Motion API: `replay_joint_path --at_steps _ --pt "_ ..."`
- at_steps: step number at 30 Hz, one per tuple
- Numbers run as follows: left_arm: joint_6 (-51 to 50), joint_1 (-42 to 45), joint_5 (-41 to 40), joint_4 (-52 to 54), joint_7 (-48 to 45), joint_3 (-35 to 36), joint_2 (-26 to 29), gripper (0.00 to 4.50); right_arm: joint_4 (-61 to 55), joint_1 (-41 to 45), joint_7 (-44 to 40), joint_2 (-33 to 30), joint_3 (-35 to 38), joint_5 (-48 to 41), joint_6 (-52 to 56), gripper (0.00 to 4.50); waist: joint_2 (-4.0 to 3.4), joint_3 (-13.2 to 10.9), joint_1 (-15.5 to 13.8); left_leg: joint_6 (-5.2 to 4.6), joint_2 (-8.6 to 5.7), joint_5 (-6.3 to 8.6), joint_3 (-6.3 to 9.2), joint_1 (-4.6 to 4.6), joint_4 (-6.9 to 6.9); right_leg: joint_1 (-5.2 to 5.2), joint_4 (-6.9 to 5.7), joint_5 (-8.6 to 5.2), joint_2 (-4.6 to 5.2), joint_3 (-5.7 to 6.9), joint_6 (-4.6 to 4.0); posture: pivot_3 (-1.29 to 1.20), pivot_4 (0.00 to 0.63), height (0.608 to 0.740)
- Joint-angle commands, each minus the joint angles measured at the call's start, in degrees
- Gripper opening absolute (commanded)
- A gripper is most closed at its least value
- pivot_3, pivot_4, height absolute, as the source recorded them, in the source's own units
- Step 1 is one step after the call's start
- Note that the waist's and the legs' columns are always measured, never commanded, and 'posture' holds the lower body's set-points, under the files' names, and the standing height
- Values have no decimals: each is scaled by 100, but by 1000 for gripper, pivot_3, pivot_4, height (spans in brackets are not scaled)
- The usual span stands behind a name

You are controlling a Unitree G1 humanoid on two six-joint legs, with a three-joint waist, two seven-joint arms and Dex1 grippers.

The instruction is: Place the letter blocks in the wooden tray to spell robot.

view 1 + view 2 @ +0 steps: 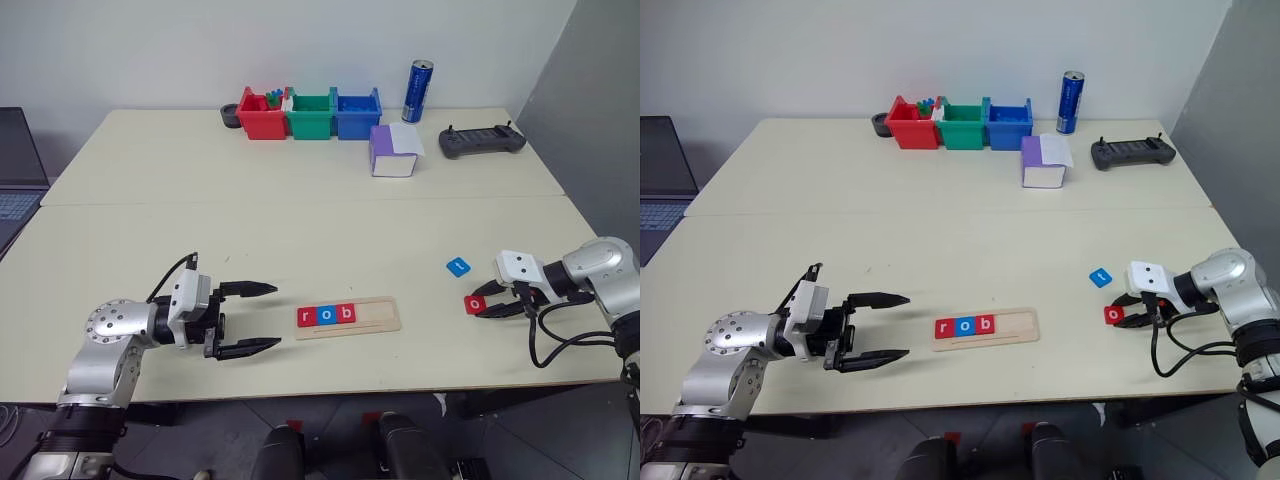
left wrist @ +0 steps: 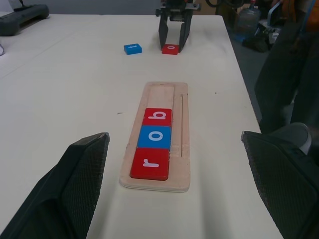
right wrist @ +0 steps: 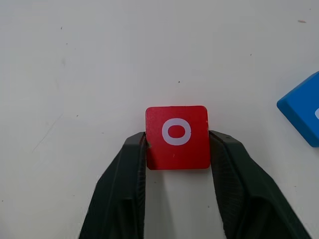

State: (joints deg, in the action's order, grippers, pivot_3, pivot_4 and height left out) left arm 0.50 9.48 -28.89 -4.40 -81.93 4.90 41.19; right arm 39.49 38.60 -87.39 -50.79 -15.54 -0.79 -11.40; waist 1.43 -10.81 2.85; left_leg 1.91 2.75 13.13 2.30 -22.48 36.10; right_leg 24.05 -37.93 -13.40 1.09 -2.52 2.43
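On the table's right side, the right gripper [image 3: 177, 149] has its two fingers pressed against opposite edges of the red "o" block [image 3: 177, 137], which lies flat beside the blue block [image 1: 458, 266]. It looks light, rigid and thin, so an edge pinch low down suits it. The wooden tray [image 1: 385, 318] holds "r", "o", "b". The left gripper [image 1: 250, 318] hangs wide open beside it.

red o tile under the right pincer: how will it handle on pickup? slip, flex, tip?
Probably stiff: the red o tile looks like a solid flat square, so no flex. It is thin and the right pincer has it only by its side edges, so it might pivot or slip. Lying flat on the table, it will not roll.
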Motion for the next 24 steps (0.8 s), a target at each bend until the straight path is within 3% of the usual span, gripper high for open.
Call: replay_joint_path --at_steps 1,5,9,15,24 --pt "-45 -30 -101 260 28 146 83 4500 66 31 -312 -36 -69 139 -44 1430 0 0 1 0 0 0 0 0 0 0 0 0 0 -1 -1 0 150 740" --pt "-51 2 -101 233 -1 138 90 4500 -426 163 -435 -51 65 -136 367 1430 0 0 3 0 0 0 0 0 1 0 -3 0 0 -1 -1 0 150 740" --pt "-5 -41 -90 182 -53 148 98 4500 -2098 199 -415 -108 167 -564 1297 1430 -11 -6 35 0 0 0 0 -1 -1 8 -13 2 -1 -3 3 0 150 740" --pt "33 -32 -55 152 -29 83 25 4500 -4214 60 340 391 -68 -749 2908 1430 -12 -7 9 0 2 0 7 -3 -3 9 -13 -1 -3 6 0 0 150 740" --pt "57 -60 -38 144 -17 49 -6 4500 -5110 -97 1460 1047 -761 -176 4365 1430 -11 -6 -76 1 0 0 7 -15 1 15 -8 0 0 7 0 0 150 740"
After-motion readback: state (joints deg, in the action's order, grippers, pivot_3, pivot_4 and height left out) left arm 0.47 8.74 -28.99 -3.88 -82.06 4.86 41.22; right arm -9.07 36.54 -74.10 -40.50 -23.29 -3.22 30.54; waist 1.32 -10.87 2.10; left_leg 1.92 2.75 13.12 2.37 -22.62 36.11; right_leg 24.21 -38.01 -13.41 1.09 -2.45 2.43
